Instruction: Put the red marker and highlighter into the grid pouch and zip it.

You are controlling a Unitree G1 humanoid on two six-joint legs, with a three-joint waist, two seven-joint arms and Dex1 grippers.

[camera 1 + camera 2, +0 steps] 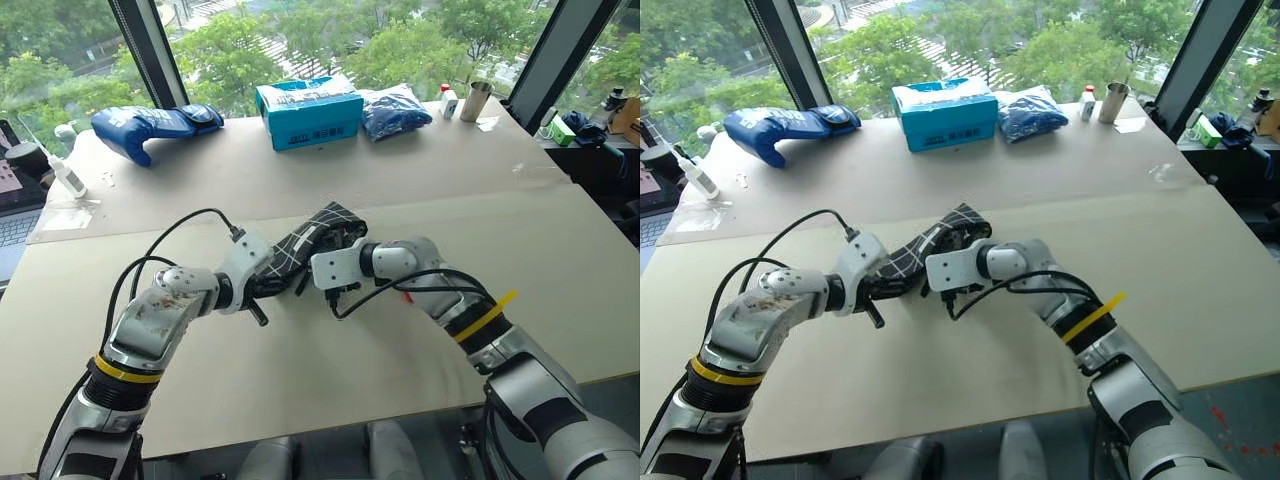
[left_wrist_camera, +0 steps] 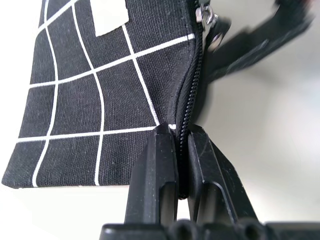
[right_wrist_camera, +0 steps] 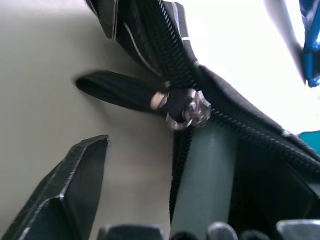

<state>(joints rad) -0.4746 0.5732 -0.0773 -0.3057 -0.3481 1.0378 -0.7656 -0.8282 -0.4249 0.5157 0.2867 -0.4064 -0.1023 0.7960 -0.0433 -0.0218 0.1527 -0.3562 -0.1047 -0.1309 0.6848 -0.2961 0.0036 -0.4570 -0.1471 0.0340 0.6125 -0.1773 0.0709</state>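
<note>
Far beyond the left gripper (image 1: 262,296), along the table's (image 1: 300,390) back edge, lie a blue glove (image 1: 155,127) and, nearer the left rim, a small white bottle (image 1: 66,176). The left gripper itself is clamped tight on the grid pouch (image 1: 310,243): in the left wrist view its two black fingers (image 2: 159,175) pinch the pouch's zipper edge between them, the closed zipper teeth running straight up from the fingertips to the metal zipper slider (image 2: 209,16) and its black pull strap (image 2: 260,37) at the far end. The gridded face of the pouch with its white label (image 2: 111,15) spreads to one side of the fingers; bare tabletop shows on the other side.

The pouch rises off the table between the two grippers, its far end tilted up and back, away from both. Just across from the left gripper, the right gripper (image 1: 335,285) stands with its jaws spread wide. In the right wrist view one dark finger (image 3: 70,195) sits apart from the pull strap (image 3: 120,92) and slider (image 3: 192,114), touching neither, with pale table showing in the gap.

In front of both grippers, toward the near edge, the table is bare and wide. Beyond the right gripper, at the back edge, sit a teal box (image 1: 308,112), a blue bag (image 1: 392,112) and a metal cup (image 1: 475,100). The table runs broad and open off to the right of that gripper.
</note>
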